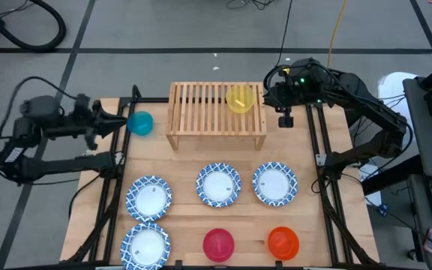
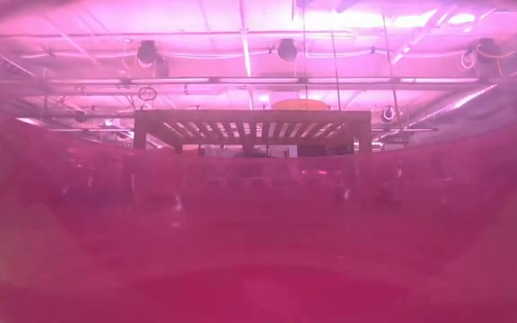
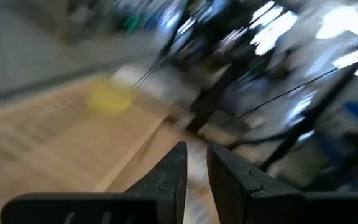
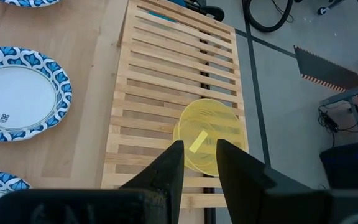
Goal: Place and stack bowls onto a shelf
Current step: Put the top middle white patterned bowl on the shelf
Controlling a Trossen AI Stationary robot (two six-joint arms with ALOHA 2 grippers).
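Right gripper [image 4: 196,163] fingers nearly together w/ a slim gap, nothing between them; poised just right of yellow bowl [image 4: 207,144], which sits on the shelf [image 4: 160,81] slats near the shelf's right end. Whether fingertips touch the bowl: can't tell. In high view same right gripper [image 1: 285,116] sits just off shelf's [image 1: 216,109] right end, yellow bowl [image 1: 239,98] on the slatted top beside it.

Left gripper [image 3: 196,162] fingers also close together, narrow gap, empty; wrist view heavily smeared, only a yellow blob [image 3: 109,99] on pale wood legible. High view places left gripper [image 1: 118,121] off shelf's left side, tips just beside teal bowl [image 1: 140,123], which rests on the table [image 1: 313,225] left of the shelf; contact not clear.

Only high view shows all the rest, all in front of the shelf: three blue-rimmed dishes in a row [image 1: 148,198], [image 1: 218,184], [image 1: 274,183], a fourth [image 1: 145,244] farther out on the left, red bowl [image 1: 219,244] and orange bowl [image 1: 283,241] at the near edge. Right wrist view catches part of three dishes, one at [image 4: 18,93], beside the shelf.

Low view almost wholly blocked by a pink-red haze; through it only the shelf [image 2: 251,126] from below-level, slats and side legs, w/ a faint rounded shape on top toward its right, plus ceiling lights beyond. No grippers readable there.
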